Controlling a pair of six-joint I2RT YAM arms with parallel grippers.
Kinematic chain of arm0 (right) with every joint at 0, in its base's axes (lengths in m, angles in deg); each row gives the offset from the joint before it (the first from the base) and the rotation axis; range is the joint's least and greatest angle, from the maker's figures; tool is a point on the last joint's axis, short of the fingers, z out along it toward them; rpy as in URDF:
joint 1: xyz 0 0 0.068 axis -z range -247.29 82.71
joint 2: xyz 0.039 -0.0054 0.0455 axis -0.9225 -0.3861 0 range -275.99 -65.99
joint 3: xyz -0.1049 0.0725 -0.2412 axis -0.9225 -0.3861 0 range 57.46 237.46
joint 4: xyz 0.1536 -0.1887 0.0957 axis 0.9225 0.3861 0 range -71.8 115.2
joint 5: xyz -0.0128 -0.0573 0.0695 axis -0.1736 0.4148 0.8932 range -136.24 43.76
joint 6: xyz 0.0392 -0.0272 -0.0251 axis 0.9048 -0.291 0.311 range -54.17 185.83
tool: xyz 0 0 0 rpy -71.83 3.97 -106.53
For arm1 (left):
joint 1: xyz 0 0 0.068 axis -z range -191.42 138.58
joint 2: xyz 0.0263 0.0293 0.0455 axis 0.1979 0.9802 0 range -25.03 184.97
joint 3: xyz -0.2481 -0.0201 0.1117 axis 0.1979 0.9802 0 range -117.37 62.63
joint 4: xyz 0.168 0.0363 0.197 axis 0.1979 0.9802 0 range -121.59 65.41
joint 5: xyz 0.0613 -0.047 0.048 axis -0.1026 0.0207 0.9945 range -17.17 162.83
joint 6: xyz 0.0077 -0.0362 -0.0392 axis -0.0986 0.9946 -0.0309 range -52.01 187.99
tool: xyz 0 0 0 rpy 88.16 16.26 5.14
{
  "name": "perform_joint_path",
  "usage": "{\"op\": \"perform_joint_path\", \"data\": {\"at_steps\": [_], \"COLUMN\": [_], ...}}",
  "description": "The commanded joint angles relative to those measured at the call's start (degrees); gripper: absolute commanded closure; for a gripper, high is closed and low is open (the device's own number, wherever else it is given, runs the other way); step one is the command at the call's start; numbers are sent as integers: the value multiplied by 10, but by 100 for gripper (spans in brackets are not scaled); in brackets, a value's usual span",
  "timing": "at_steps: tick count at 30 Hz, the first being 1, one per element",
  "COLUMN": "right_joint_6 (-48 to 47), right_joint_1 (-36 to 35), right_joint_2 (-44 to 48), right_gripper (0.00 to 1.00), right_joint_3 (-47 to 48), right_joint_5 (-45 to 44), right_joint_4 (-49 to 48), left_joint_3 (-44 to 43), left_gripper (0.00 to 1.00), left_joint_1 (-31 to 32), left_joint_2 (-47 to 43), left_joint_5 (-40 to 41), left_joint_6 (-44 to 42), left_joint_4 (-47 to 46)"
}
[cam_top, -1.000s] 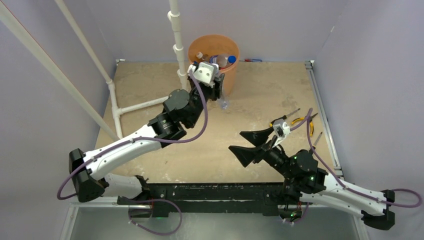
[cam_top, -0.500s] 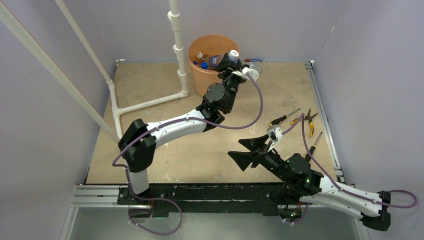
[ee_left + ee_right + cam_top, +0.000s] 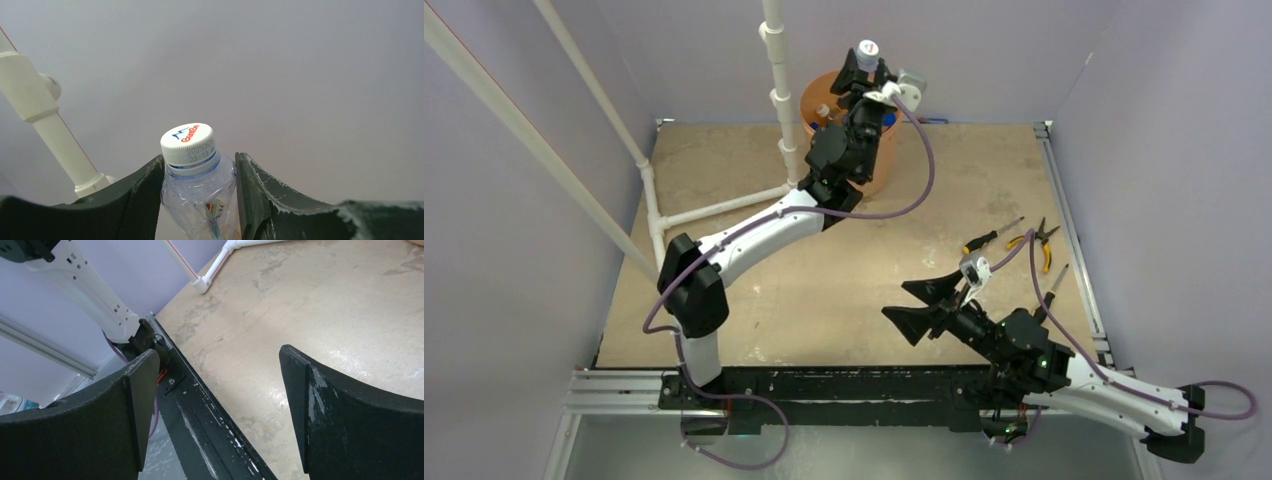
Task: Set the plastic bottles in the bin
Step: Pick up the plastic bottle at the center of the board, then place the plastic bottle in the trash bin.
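My left gripper (image 3: 865, 68) is shut on a clear plastic bottle (image 3: 200, 200) with a white cap (image 3: 867, 48), gripping it just below the neck. It holds the bottle cap-up, high over the orange bin (image 3: 884, 150) at the back of the table. Inside the bin a white-capped bottle (image 3: 823, 111) and a blue cap (image 3: 832, 125) show past the arm. My right gripper (image 3: 896, 300) hangs open near the front of the table. Nothing is between its fingers (image 3: 220, 355).
A white pipe frame (image 3: 779, 90) stands just left of the bin and runs along the table's left side. Pliers and screwdrivers (image 3: 1024, 240) lie at the right edge. The black base rail (image 3: 210, 410) lies under my right gripper.
My left arm carried the bottle from the bin's near side toward the back and lifted it above the bin. My right gripper narrowed a little and came down a little way.
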Motion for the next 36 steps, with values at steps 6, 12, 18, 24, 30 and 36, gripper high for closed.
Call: {"op": "perform_joint_path", "data": {"at_steps": [6,12,18,24,30,36], "right_joint_6": [-4,0,-3,-4,-3,-4], "right_joint_1": [-2,-2,-2,-2,-2,-2], "right_joint_2": [3,-19,-49,-55,-42,-38], "right_gripper": [10,10,11,10,11,11], "right_joint_3": [-6,2,1,3,2,-2], "right_joint_5": [19,17,14,12,9,8], "right_joint_4": [-5,1,-14,-13,-10,-15], "left_joint_3": [-204,-323,-342,-328,-309,-321], "left_gripper": [100,100,100,100,100,100], "left_joint_1": [-64,-93,-121,-132,-138,-141], "left_joint_2": [142,250,293,302,311,317], "left_joint_5": [-44,-26,-38,-37,-38,-37], "left_joint_6": [31,56,80,99,130,172], "left_joint_4": [86,135,129,120,135,180]}}
